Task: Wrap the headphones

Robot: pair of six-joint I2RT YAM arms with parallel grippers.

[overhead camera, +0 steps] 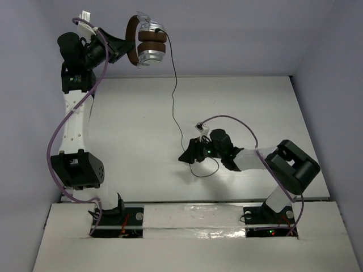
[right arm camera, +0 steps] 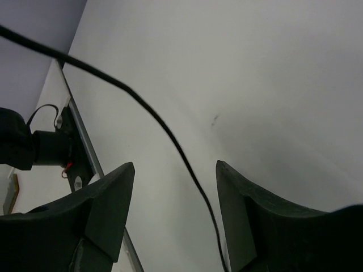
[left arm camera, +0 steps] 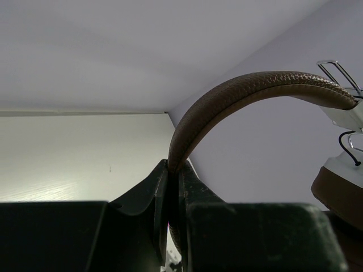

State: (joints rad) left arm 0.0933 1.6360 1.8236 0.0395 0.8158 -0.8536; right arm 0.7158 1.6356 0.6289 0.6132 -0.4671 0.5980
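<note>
Top camera overlooks the table [overhead camera: 136, 124]; right wrist closely shares the cord [overhead camera: 173, 96]

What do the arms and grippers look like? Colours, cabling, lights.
Left arm and right arm: white links, black joint housings, a purple cable looped along each. Left gripper and right gripper: black, wedge-shaped fingers. Green light near the right wrist.

Robot lab cell: white table [overhead camera: 130, 130], plain lilac walls [overhead camera: 238, 34] round it, L arm [overhead camera: 74, 122] + R arm [overhead camera: 292, 164] bolted on.
</note>
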